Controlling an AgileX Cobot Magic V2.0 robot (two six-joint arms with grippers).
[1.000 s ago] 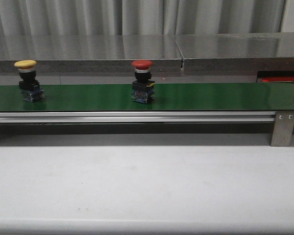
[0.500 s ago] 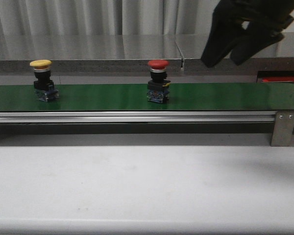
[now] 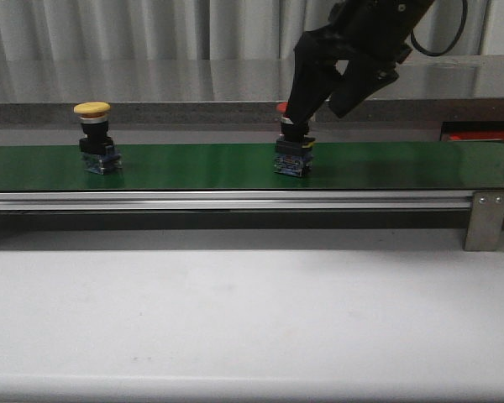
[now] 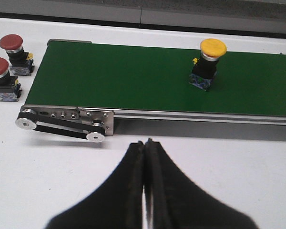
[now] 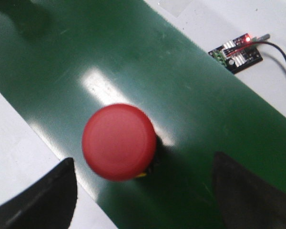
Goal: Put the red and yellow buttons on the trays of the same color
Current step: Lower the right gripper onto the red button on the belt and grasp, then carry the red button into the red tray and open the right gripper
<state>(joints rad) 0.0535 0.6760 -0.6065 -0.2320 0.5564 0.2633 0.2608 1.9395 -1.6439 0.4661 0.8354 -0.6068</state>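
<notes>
- On the green conveyor belt (image 3: pixel 193 165), near its middle, stands the red button (image 3: pixel 294 153), upright on its black base; its red cap is mostly hidden in the front view by the arm above it
- Directly over that button hangs the right gripper (image 3: pixel 329 99), its two dark fingers spread wide and holding nothing; the right wrist view shows one finger (image 5: pixel 43 200) on each side of the red cap (image 5: pixel 119 141), both clear of it
- Toward the belt's left end stands the yellow button (image 3: pixel 95 138), also upright, well apart from the red one
- The left gripper (image 4: pixel 145 143) hovers over the white counter (image 4: pixel 47 181) on the near side of the belt, its fingers pressed together with nothing between them
- Off the belt's left end, on the counter, two more red buttons (image 4: pixel 5 78) stand just beside each other in the left wrist view
- Beyond the belt's far edge lies a small circuit board (image 5: pixel 236 53) with a lit red light and wires leading away
- At the right edge of the front view a red tray (image 3: pixel 485 138) shows partly behind the belt
</notes>
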